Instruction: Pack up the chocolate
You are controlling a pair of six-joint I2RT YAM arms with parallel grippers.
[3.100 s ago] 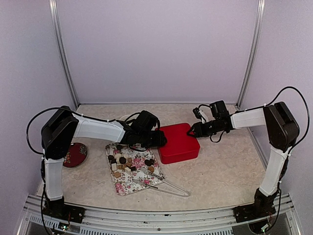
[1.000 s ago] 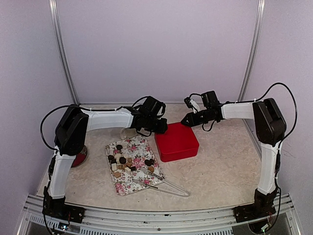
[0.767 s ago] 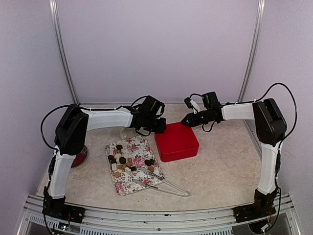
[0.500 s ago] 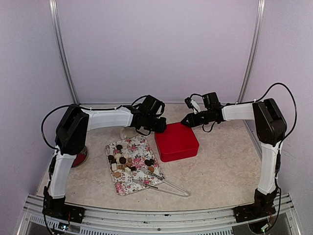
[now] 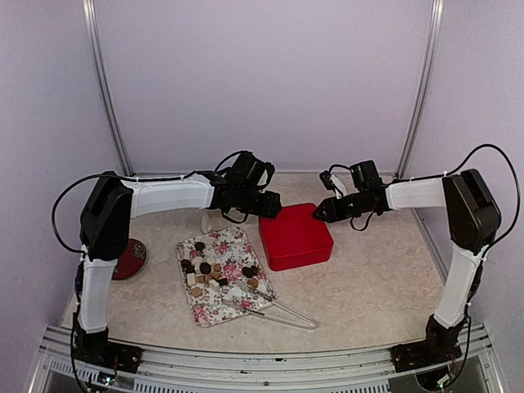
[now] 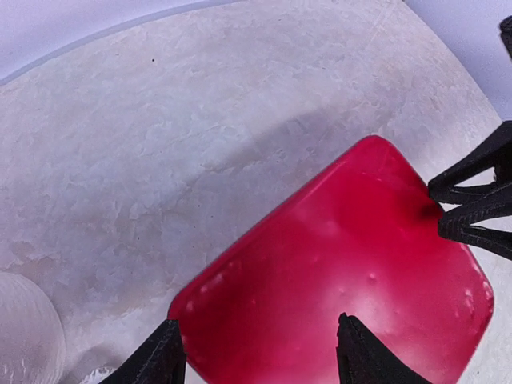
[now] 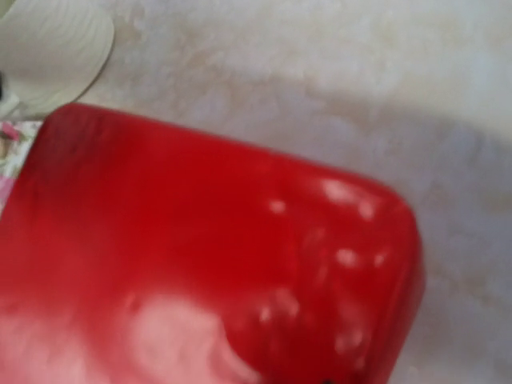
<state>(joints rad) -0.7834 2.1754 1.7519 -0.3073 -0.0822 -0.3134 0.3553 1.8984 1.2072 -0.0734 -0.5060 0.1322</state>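
- Your left gripper is released, fingers spread over the red rounded plastic box.
- Your right gripper sits at its far corner; I cannot tell its grip.
- The bite-size brown and cream chocolate lies on the floral rectangular tray.

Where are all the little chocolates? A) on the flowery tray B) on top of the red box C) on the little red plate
A: the chocolates lie together on the flowery tray, which sits beside the red box.
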